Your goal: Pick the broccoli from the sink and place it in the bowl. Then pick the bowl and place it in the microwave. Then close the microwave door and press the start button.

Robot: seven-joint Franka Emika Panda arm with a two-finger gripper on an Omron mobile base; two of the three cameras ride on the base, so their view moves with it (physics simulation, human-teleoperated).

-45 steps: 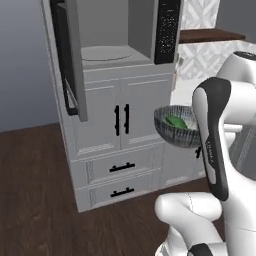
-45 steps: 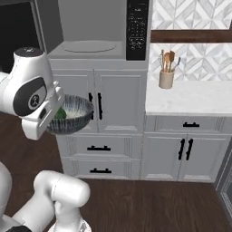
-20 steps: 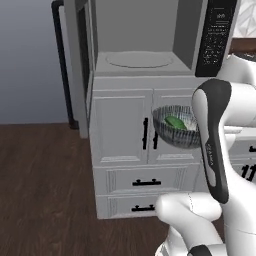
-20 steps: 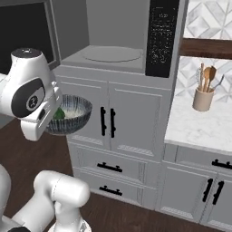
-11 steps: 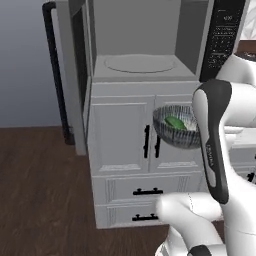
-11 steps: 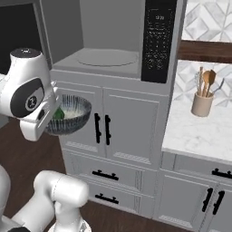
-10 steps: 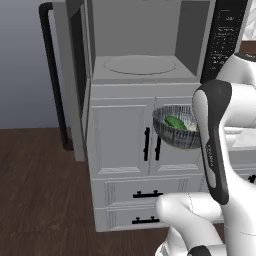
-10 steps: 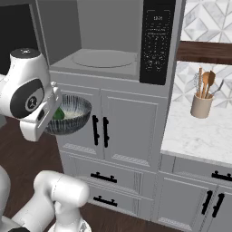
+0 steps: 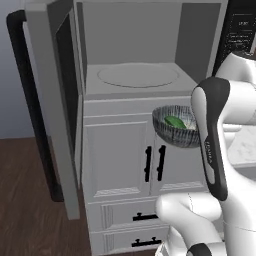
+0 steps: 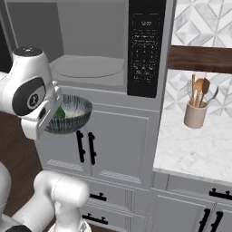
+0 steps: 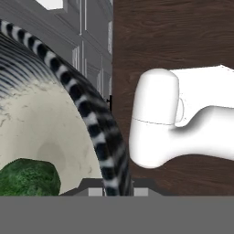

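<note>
The gripper [image 11: 111, 189] is clamped on the rim of the bowl [image 11: 98, 132], its jaws drawn together over the striped edge at the bottom of the hand view. The broccoli [image 11: 28, 177] lies inside the bowl on the pale speckled floor, close to the gripped rim. From the left base view the bowl [image 9: 176, 127] hangs in the air at the arm's end, level, in front of the white cabinet doors [image 9: 131, 156] and below the microwave [image 9: 136, 75] opening, with the broccoli [image 9: 174, 121] showing green inside it. From the right base view the bowl [image 10: 70, 114] sits just beside the arm's wrist. The microwave door [image 9: 52, 107] stands swung open to the left. The turntable [image 10: 88, 66] is bare, and the control panel [image 10: 145, 45] stands to its right. A utensil holder [image 10: 196, 113] stands on the marble counter [image 10: 195, 149].
</note>
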